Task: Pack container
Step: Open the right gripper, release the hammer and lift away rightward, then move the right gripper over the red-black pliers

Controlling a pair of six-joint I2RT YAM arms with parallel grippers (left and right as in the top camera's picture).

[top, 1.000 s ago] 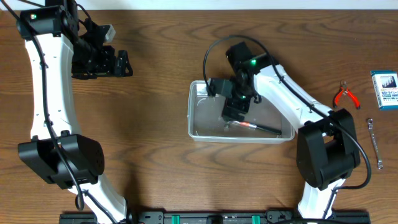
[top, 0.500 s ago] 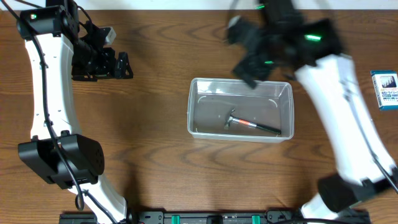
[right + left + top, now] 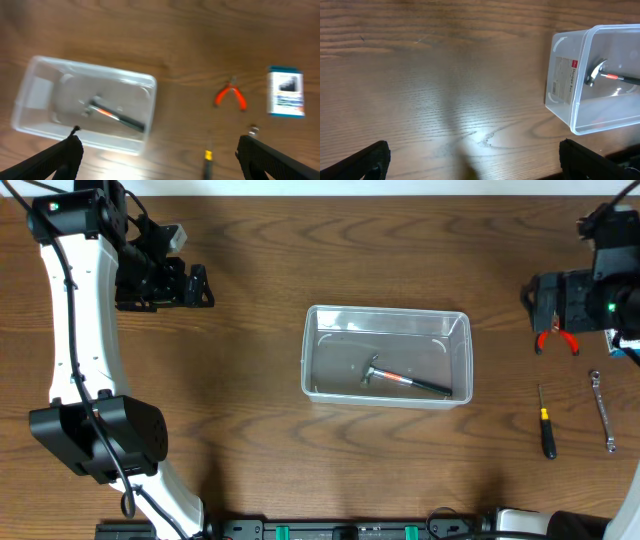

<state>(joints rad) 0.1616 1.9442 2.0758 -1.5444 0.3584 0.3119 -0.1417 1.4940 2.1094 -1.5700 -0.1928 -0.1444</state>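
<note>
The clear plastic container (image 3: 440,325) sits mid-table with a small hammer (image 3: 400,379) lying inside; it also shows in the left wrist view (image 3: 580,107) and the right wrist view (image 3: 35,90). My right gripper (image 3: 540,305) is open and empty, high at the right side above red-handled pliers (image 3: 557,337). In its wrist view (image 3: 157,157) the fingers frame the wood, with the pliers (image 3: 231,96) beyond. My left gripper (image 3: 195,283) is open and empty at the far left, well away from the container.
A yellow-and-black screwdriver (image 3: 546,433) and a metal wrench (image 3: 602,410) lie on the wood at the right. A blue-and-white card pack (image 3: 286,92) lies right of the pliers in the right wrist view.
My right arm lifted out of the container, leaving the hammer inside, and swung far right above the pliers. The left arm has not moved.
</note>
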